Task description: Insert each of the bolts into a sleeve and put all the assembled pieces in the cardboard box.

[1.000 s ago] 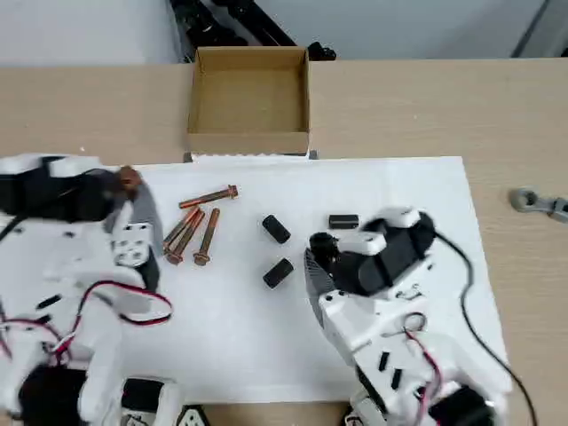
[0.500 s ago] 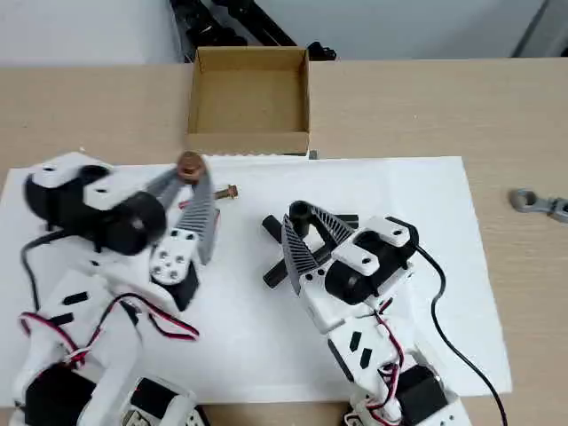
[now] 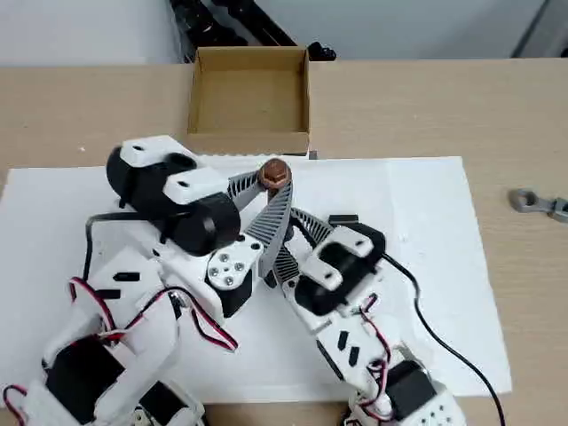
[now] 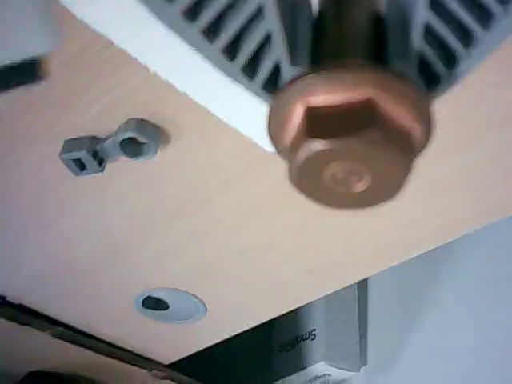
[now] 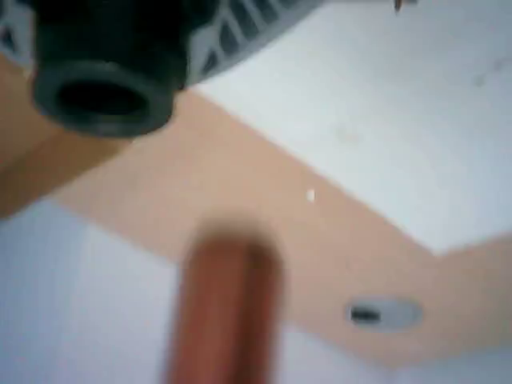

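My left gripper point(image 3: 269, 182) is shut on a copper bolt point(image 3: 273, 172) and holds it above the white sheet, just in front of the cardboard box point(image 3: 248, 99). In the left wrist view the bolt's hex head point(image 4: 349, 132) sticks out between the grey ribbed fingers point(image 4: 228, 36). My right gripper point(image 5: 112, 36) is shut on a black sleeve point(image 5: 102, 84) whose open end faces outward. The bolt's shank point(image 5: 227, 308) shows close in front of it. From above, the right gripper point(image 3: 293, 238) lies right under the left one, and the held sleeve is hidden there.
A loose black sleeve point(image 3: 343, 220) lies on the white sheet point(image 3: 426, 266) beside the right arm. A grey metal piece point(image 3: 531, 201) rests on the wooden table at the far right. The left arm covers the spot where the other bolts lay.
The left arm has swung right and toward the box with the bolt. The right arm has moved left with the sleeve, and the two grippers now meet at mid-table.
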Controlling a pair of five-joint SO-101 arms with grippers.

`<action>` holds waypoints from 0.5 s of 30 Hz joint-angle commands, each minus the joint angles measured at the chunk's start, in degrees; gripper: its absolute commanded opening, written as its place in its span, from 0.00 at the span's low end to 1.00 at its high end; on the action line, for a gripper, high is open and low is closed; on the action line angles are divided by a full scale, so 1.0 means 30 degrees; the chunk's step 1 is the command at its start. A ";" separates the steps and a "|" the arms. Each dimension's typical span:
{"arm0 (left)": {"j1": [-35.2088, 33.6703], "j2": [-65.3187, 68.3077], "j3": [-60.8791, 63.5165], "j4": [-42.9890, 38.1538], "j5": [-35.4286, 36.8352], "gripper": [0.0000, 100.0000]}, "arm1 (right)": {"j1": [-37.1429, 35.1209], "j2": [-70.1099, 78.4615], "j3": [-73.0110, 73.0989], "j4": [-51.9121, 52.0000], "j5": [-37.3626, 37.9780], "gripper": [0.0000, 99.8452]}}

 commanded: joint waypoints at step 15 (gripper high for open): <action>-0.2256 0.0264 0.1744 -0.4161 0.1729 0.00 | -0.0103 0.0044 0.0557 -0.2476 -0.0615 0.00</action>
